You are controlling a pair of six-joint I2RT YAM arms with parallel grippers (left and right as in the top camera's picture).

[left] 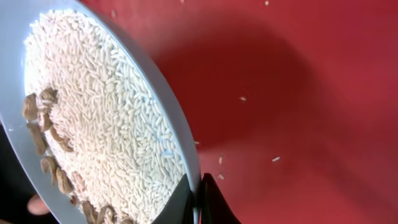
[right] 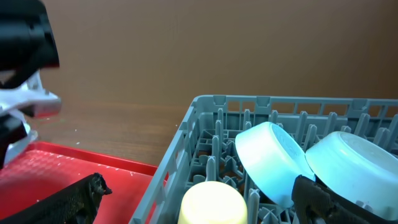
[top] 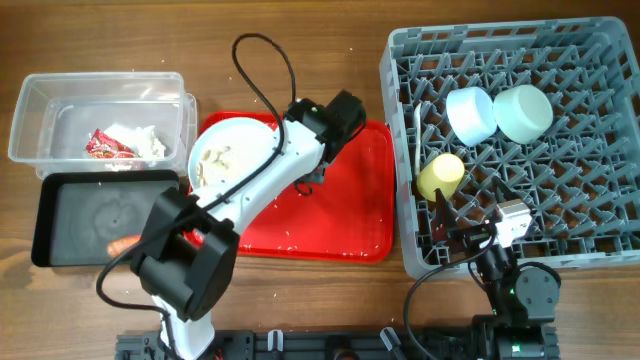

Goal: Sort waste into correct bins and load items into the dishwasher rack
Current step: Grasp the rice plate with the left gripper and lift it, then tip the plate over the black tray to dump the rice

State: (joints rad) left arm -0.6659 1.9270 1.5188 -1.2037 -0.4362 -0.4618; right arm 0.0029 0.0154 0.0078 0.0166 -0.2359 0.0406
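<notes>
My left gripper (top: pixel 279 133) (left: pixel 198 200) is shut on the rim of the round light-blue plate (top: pixel 226 150) (left: pixel 180 134). It holds the plate tilted over the left end of the red tray. White rice scraps (left: pixel 106 118) and brown bits cover the plate. The clear tub (top: pixel 40 95) holds the red wrapper (top: pixel 107 147) and white tissue (top: pixel 143 138). The black tray (top: pixel 60 210) holds the orange-red food piece (top: pixel 122 243). The grey rack (top: pixel 400 150) (right: pixel 205 106) holds the light-blue bowl (top: pixel 470 112) (right: pixel 270 158), pale green bowl (top: pixel 523 110) (right: pixel 354 162), yellow cup (top: pixel 440 175) (right: pixel 211 202) and white spoon (top: pixel 418 135). My right gripper (top: pixel 455 228) is open and empty over the rack's front left.
The flat red tray (top: pixel 340 210) (left: pixel 298 93) (right: pixel 62 165) lies between the black tray and the rack, with loose rice grains on it. My left arm (top: pixel 250 190) stretches across the tray. Bare wooden table lies behind the rack.
</notes>
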